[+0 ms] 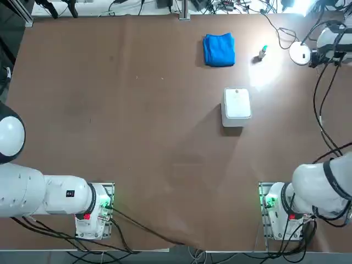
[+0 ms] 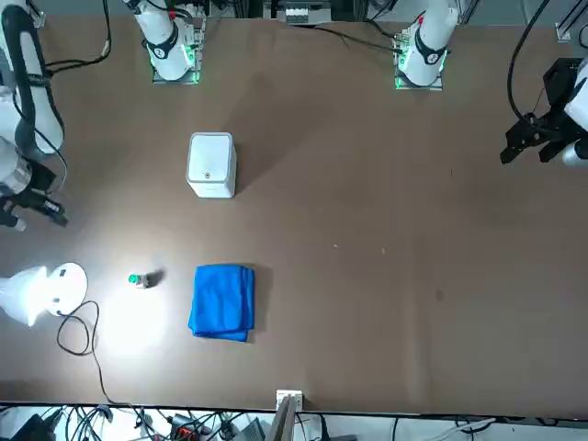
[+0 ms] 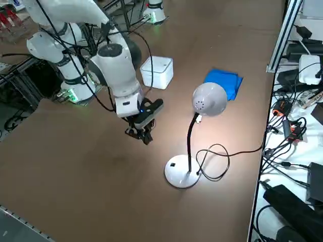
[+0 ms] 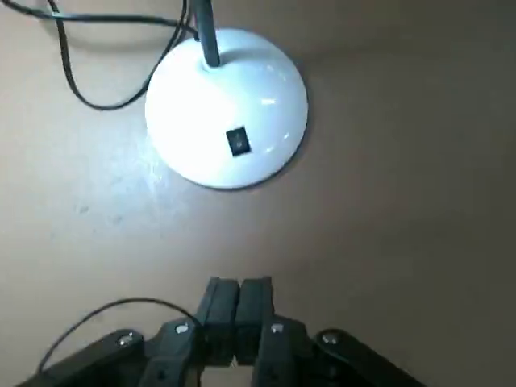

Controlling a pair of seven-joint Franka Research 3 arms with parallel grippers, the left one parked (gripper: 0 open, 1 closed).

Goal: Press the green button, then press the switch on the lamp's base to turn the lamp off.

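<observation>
One working gripper, the right gripper (image 4: 239, 290), hangs above the table (image 1: 148, 126) with its two fingers pressed together and nothing between them. Taking the robot's bases as six o'clock, I see it near the lamp's base (image 4: 226, 109), between three and six o'clock from it, not touching. That flat white disc sits at two o'clock on the tabletop, and the switch (image 4: 239, 142) is a small black mark on its top. A dark stem (image 3: 190, 141) rises from it to the lamp's shade (image 3: 209, 99). The green button (image 1: 264, 48) stands at nine o'clock from the disc. Beyond that, also toward nine, lies a folded blue cloth (image 1: 219, 50); the white box (image 1: 237, 104) is at seven from the button.
</observation>
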